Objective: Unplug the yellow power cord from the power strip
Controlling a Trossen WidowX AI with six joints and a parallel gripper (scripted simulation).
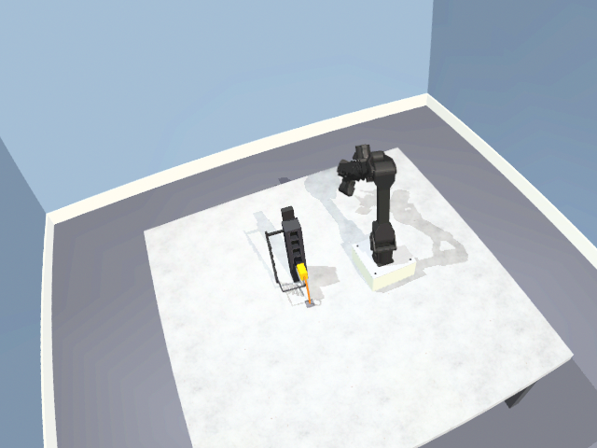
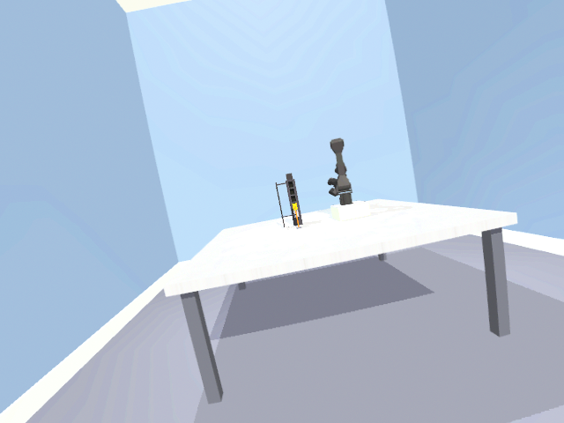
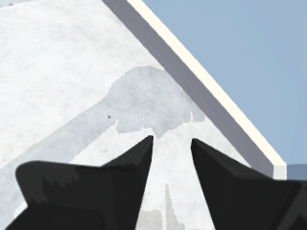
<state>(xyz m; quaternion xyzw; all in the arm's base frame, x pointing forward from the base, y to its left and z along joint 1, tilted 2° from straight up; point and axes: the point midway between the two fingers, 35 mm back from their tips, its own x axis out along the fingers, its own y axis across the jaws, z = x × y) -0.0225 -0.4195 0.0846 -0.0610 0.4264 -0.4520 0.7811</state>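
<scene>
Yellow plug (image 1: 301, 271) sits in strip (image 1: 292, 239), fingers well apart.

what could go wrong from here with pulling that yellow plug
1. The gripper hangs far from the yellow plug with its fingers partly closed on nothing; it may be too narrow to fit around the plug.
2. The power strip stands upright against a thin wire rack; a sideways tug might tip both.
3. The orange cord hangs just below the plug and could be caught instead.
</scene>
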